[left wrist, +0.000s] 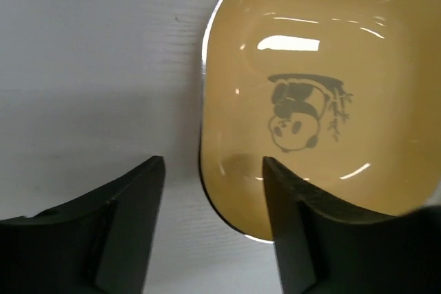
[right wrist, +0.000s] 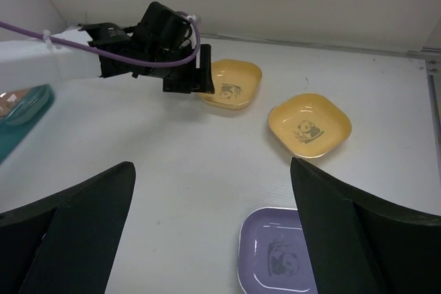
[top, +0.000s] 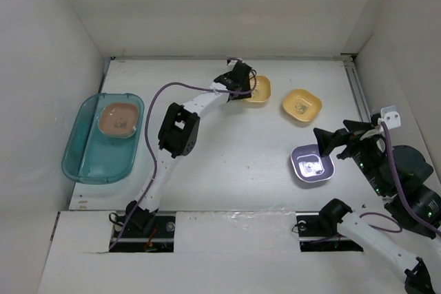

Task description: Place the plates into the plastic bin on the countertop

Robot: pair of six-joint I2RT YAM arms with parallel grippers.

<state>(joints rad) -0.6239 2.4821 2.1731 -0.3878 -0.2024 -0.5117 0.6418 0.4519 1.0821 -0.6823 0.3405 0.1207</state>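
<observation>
The left arm (top: 200,105) reaches to the upper centre, its left gripper (left wrist: 212,161) parted astride the rim of the yellow-orange rounded-square plate (left wrist: 317,101), while the right gripper (right wrist: 212,170) gapes wide near the purple rounded-square plate (right wrist: 275,259).

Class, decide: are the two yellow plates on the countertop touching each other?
Apart. The right wrist view shows bare white countertop between the left yellow plate, by the left end effector, and the right yellow plate.

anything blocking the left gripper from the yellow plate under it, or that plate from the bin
Nothing visible. The left gripper is open astride the rim of the yellow plate; bare countertop runs from there to the plastic bin.
</observation>
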